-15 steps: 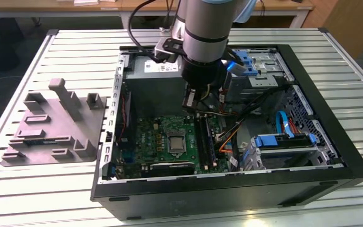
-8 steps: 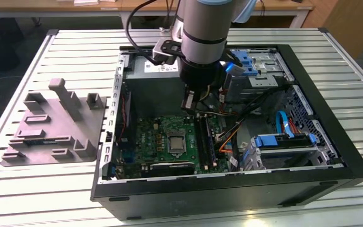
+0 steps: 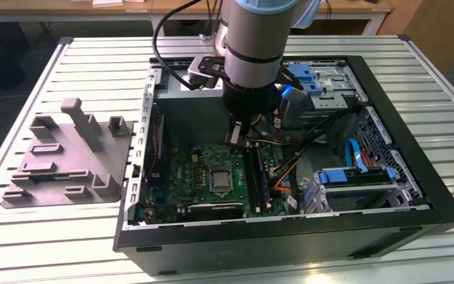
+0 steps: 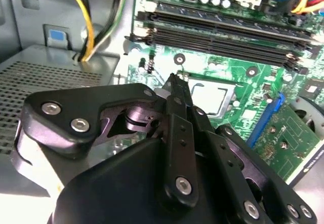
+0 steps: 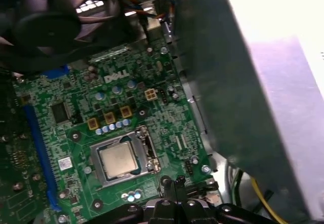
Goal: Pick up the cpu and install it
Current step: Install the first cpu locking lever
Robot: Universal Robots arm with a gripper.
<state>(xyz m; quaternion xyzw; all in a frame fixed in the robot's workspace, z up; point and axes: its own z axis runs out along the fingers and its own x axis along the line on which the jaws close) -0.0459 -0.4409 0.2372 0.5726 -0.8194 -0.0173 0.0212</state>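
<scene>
Claw (image 4: 174,82) clenched, fingertips pressed together, nothing between them; hovers inside open computer case (image 3: 416,171), just beside cpu (image 5: 117,159). Cpu lies flat in socket frame (image 5: 147,145) on green motherboard (image 5: 76,97), silvery top exposed. Memory slots (image 4: 223,29) near socket. Case rests on slatted surface (image 3: 69,236); grey fixture block (image 3: 65,163) apart, at exterior view's left. Judgement: good practice keeps chip level, square to socket, no side force.

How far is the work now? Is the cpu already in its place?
Done: the cpu lies in its socket on the motherboard. In hand: nothing; the claw hangs above the board, apart from the chip. Left: I cannot tell whether the socket frame is locked.
</scene>
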